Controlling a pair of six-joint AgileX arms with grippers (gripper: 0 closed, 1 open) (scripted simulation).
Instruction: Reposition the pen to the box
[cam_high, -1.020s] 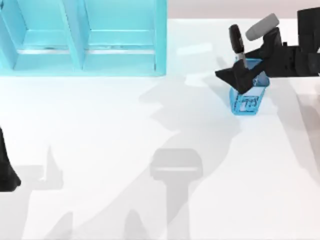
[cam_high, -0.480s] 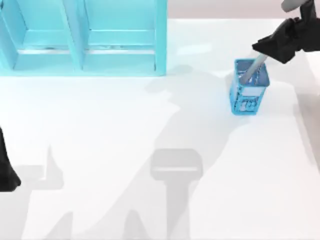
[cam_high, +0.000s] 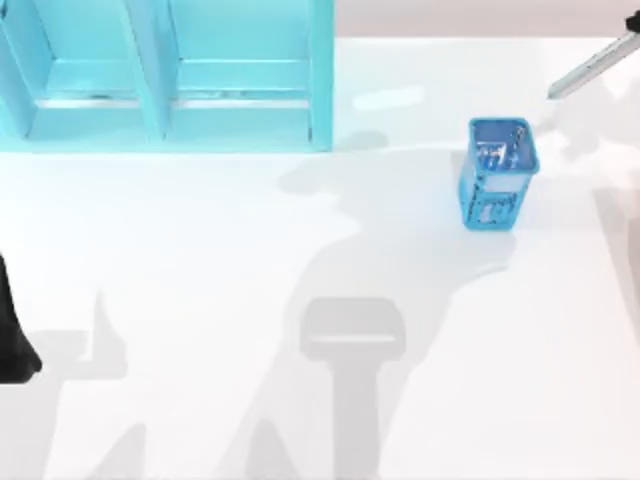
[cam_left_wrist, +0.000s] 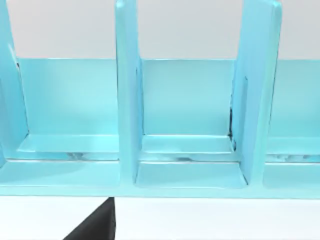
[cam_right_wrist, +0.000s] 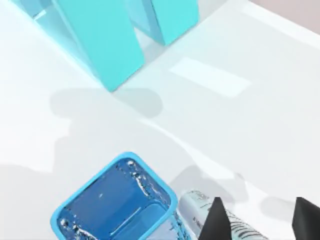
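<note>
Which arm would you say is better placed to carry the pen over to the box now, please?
Right. Its gripper grips the pen, lifted clear of the blue mesh cup at the table's right edge. The left arm sits parked at the left edge, holding nothing, facing the box.

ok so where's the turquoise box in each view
Top view: box at the table's far left.
Left wrist view: box close ahead, dividers facing the camera.
Right wrist view: box across the table, beyond the blue cup.
Shared landmark: the white table under the box.
</note>
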